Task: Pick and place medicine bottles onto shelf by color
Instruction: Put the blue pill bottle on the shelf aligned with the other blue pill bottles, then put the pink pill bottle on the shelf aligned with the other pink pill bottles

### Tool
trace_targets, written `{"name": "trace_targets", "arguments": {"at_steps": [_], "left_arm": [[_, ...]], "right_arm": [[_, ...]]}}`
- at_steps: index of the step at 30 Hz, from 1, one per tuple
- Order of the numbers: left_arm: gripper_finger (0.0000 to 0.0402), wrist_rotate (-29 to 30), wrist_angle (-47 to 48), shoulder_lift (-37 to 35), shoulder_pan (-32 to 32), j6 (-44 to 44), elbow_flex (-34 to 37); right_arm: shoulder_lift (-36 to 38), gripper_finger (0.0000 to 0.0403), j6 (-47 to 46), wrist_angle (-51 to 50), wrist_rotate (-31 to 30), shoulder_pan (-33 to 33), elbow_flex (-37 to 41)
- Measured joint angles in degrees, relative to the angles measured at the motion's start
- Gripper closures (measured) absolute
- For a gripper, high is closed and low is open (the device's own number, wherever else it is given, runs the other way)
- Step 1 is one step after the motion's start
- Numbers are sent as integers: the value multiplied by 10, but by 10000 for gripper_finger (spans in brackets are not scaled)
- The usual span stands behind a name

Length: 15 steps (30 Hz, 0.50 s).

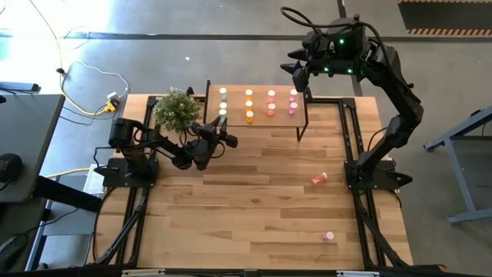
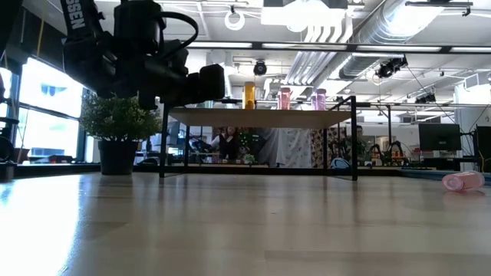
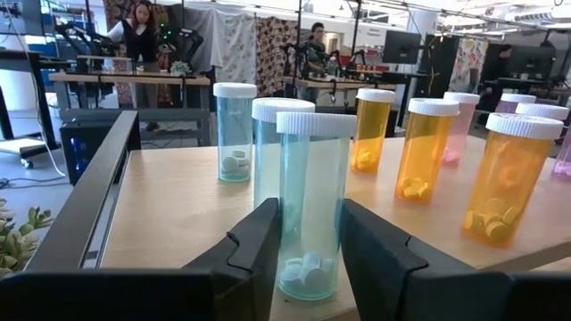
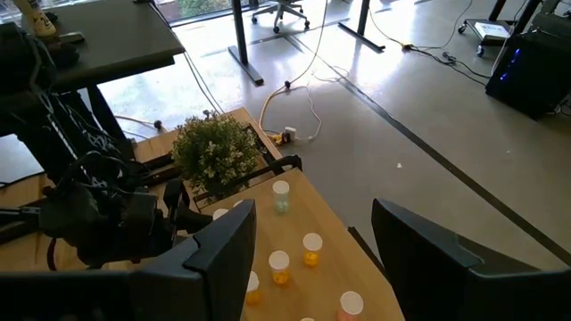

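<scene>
Shelf placement step: left gripper clamps a green bottle beside its row. Next, release. Right gripper hovers open, empty.

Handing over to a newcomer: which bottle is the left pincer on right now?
Find the shelf beside the potted plant. At its plant-side end stands a row of pale green bottles; the left pincer grips the nearest one, the only bottle between dark fingers.

Shelf at table's far edge, bottles in rows on it; potted plant left of it; two bottles lying right, nearer.
</scene>
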<state>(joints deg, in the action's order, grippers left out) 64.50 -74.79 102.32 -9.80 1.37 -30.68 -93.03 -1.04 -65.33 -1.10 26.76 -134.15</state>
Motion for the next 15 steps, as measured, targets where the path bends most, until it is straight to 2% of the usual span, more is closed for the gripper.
{"name": "trace_targets", "arguments": {"at_steps": [15], "left_arm": [[211, 1, 1, 1, 0, 0, 1]], "right_arm": [[0, 187, 0, 0, 0, 0, 0]]}}
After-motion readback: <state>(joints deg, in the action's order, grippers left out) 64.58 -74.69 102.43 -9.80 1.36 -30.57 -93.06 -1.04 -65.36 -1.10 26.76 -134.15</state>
